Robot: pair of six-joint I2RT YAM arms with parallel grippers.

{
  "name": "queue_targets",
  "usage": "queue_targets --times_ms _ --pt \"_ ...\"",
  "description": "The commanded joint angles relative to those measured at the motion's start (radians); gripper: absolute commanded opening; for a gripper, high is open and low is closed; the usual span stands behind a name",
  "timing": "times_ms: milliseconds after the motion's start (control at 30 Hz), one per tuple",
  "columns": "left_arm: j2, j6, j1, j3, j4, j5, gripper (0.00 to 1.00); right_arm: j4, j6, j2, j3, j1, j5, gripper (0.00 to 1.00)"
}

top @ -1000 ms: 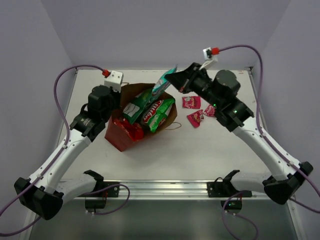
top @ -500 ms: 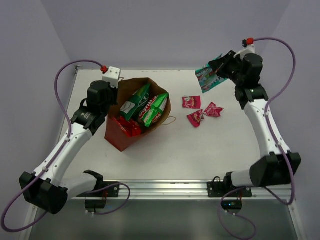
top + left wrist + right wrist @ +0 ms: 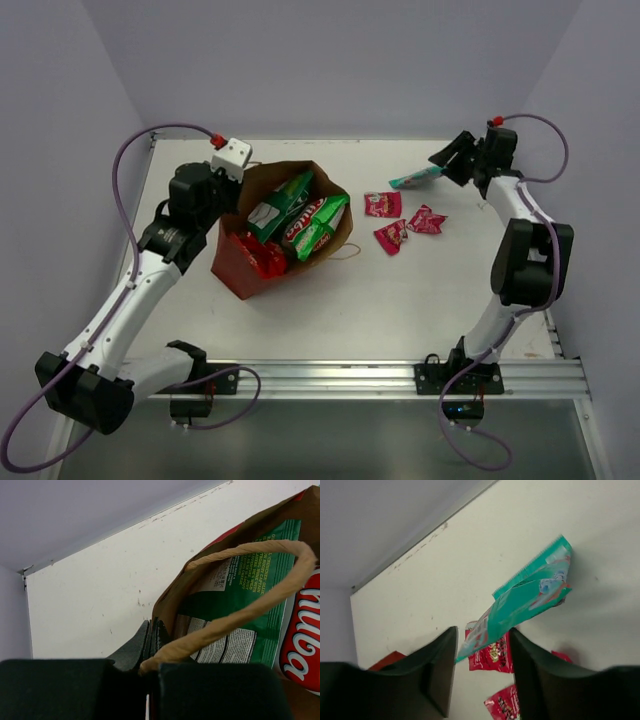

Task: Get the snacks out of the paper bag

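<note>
1. Teal packet (image 3: 414, 180) lies at the far right of the table (image 3: 380, 300). Its left end is down on the surface and its right end reaches into the mouth of the right gripper (image 3: 449, 160).
2. Seen from the right wrist, that right gripper (image 3: 482, 642) has its jaws spread wide. The teal packet (image 3: 525, 600) runs out from between them, and the gap is much broader than the thin foil, so nothing is clamped.
3. Three pink packets (image 3: 382, 205) lie loose on the table, just near-left of the teal one. They are between it and the bag, clear of both grippers.
4. The bag (image 3: 335, 200) sits left of centre and is tilted. Its red base points near-left and its brown mouth gapes toward the far right.
5. Green packets (image 3: 280, 205) fill the mouth, one with a red logo. Red packets (image 3: 262, 255) are bunched lower down against the red part.
6. The left gripper (image 3: 236, 190) is at the bag's far-left rim.
7. From the left wrist, the left gripper (image 3: 152, 637) has its jaws pressed together on the brown paper edge of the bag (image 3: 167, 605), just beside the root of the handle (image 3: 250, 610).
8. The handle arcs out from there across a green packet (image 3: 245, 585) inside the bag.
</note>
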Motion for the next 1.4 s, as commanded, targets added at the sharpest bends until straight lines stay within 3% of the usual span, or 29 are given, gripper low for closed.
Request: queue_targets --times_ms 0,100,200,267,400,600,900,1100,1233,1367 --pt "-0.052 0.048 0.002 0.013 0.144 0.091 0.00 -0.044 -0.021 -0.162 -0.060 -0.041 0.165 0.73" --pt "-0.055 0.058 0.001 0.010 0.143 0.124 0.00 -0.161 -0.068 -0.266 -0.056 -0.029 0.203 0.90" --pt "-0.057 0.069 0.001 0.004 0.138 0.163 0.00 -0.204 -0.119 -0.404 -0.077 0.020 0.182 0.92" --pt "-0.061 0.080 0.001 -0.007 0.138 0.184 0.00 -0.183 -0.159 -0.505 -0.112 0.108 0.097 0.93" --pt "-0.061 0.100 -0.001 -0.006 0.131 0.206 0.00 -0.186 -0.266 -0.588 -0.125 0.381 0.092 0.92" --pt "-0.061 0.115 -0.012 0.017 0.112 0.224 0.00 -0.115 -0.366 -0.533 -0.132 0.889 0.146 0.91" --pt "-0.088 0.150 -0.015 -0.004 0.103 0.222 0.00 -0.104 -0.372 -0.272 -0.091 1.249 0.250 0.87" --pt "-0.120 0.173 -0.016 -0.047 0.101 0.268 0.00 -0.116 -0.363 -0.223 -0.075 1.305 0.258 0.87" --pt "-0.169 0.170 -0.016 -0.084 0.101 0.287 0.00 -0.115 -0.349 -0.255 -0.091 1.295 0.423 0.85" --pt "-0.209 0.158 -0.016 -0.114 0.095 0.304 0.00 -0.094 -0.257 -0.288 -0.121 1.263 0.481 0.79"
